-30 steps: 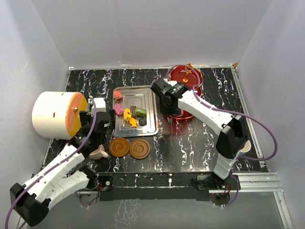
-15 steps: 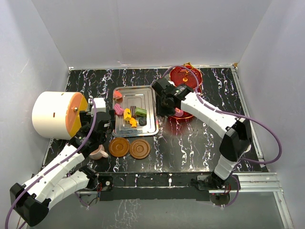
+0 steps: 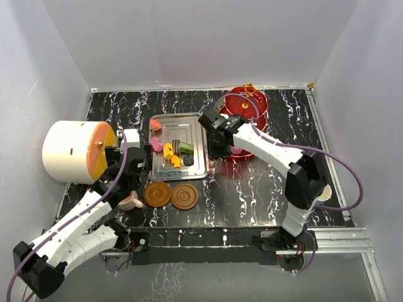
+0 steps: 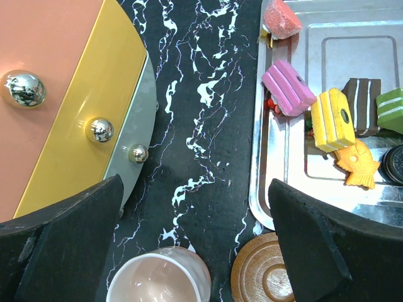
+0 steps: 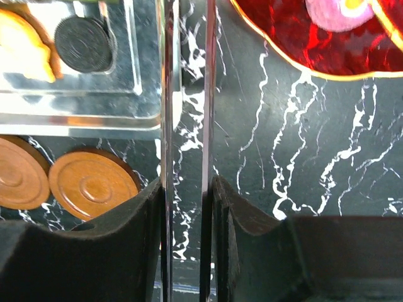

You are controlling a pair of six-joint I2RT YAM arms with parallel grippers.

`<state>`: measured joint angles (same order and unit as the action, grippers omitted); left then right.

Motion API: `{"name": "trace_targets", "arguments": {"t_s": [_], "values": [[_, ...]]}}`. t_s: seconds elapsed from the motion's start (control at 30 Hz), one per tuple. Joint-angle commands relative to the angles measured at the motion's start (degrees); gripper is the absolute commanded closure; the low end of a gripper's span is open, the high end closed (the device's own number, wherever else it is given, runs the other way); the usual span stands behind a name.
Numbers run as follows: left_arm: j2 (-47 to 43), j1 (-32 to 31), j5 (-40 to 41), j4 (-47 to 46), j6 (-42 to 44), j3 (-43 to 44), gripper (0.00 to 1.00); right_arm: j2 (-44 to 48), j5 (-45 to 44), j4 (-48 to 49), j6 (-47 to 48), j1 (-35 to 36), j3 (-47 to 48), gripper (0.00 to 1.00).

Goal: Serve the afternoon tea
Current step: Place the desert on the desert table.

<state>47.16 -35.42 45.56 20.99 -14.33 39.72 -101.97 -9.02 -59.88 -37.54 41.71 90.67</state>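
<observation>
One pink sweet is on the red stand; the other sweets sit on the tray. Your right gripper is clamped on tongs between them, so next is lining up another. Left gripper hangs wide open by the pink cup.

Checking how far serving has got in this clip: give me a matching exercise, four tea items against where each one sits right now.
Things:
1. pink cup
2. black round sweet
3. round pink sweet
4. two brown saucers

Places:
A. on the red stand
B. on the steel tray
C. on the table, just near of the tray
D. on the table by the open left gripper, left of the saucers

Pairs: 1-D, 2-B, 3-A, 4-C
</observation>
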Motion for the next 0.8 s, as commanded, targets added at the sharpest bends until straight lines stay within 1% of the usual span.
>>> {"name": "trace_targets", "arguments": {"t_s": [0.0,0.27,0.43,0.5,0.6,0.77], "values": [[-0.71,0.18,0.0,-0.25,0.44,0.15,0.01,6.58,-2.28,-1.18,-0.89,-0.23,-3.65,0.69],[-1.19,0.15,0.1,0.0,0.33,0.18,0.01,12.9,-4.29,-4.57,-2.5,-2.14,-8.56,0.69],[-1.46,0.18,-0.03,0.23,0.06,0.22,0.01,16.23,-2.47,-6.05,-2.07,-2.69,-9.38,0.69],[-1.57,0.18,-0.03,0.28,0.04,0.18,0.01,17.3,-0.49,-6.55,-1.57,-2.71,-8.48,0.69],[-1.59,0.18,-0.12,0.19,0.06,0.17,0.01,19.76,4.48,-4.14,0.31,-2.77,-7.67,0.69],[-1.54,0.17,-0.13,0.17,0.02,0.16,0.01,18.71,11.97,-3.29,2.73,-2.69,-3.26,0.68]]}}
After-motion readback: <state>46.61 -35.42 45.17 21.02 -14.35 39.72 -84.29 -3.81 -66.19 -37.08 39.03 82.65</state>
